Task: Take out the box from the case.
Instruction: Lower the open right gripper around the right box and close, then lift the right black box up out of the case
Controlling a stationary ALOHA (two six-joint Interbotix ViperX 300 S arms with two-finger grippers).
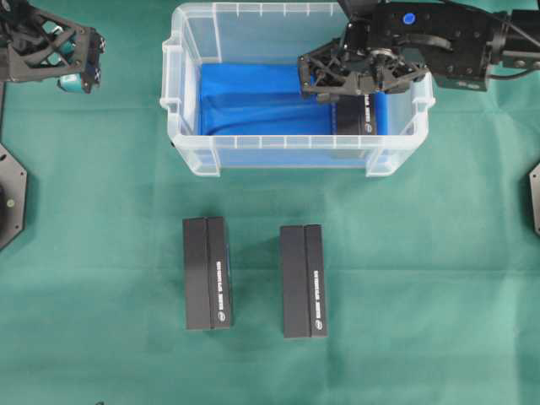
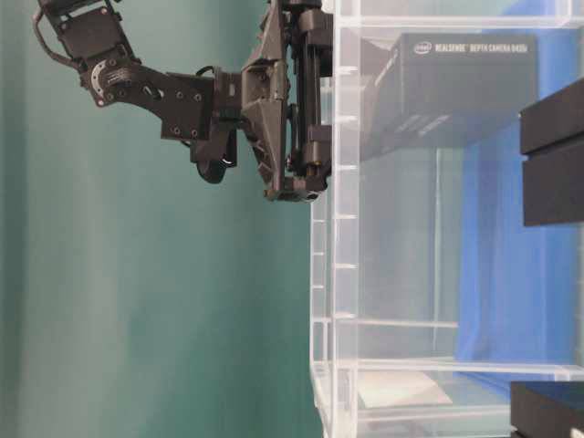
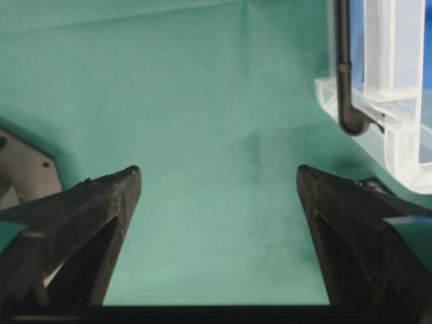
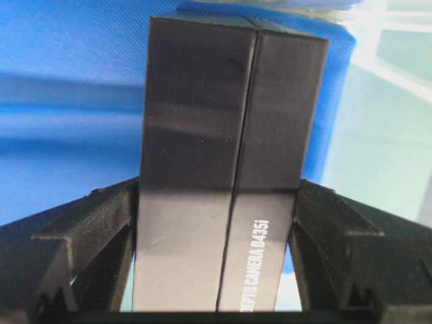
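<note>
The case is a clear plastic bin at the top middle of the green table, with a blue cloth lining its bottom. A black box lies at the case's right end. My right gripper reaches down into the case. In the right wrist view its fingers press on both long sides of the box, so my right gripper is shut on it. The box shows through the case wall in the table-level view. My left gripper hovers far left, open and holding nothing.
Two more black boxes lie side by side on the table in front of the case. A corner of the case shows at the right of the left wrist view. Arm base plates sit at the table's left and right edges.
</note>
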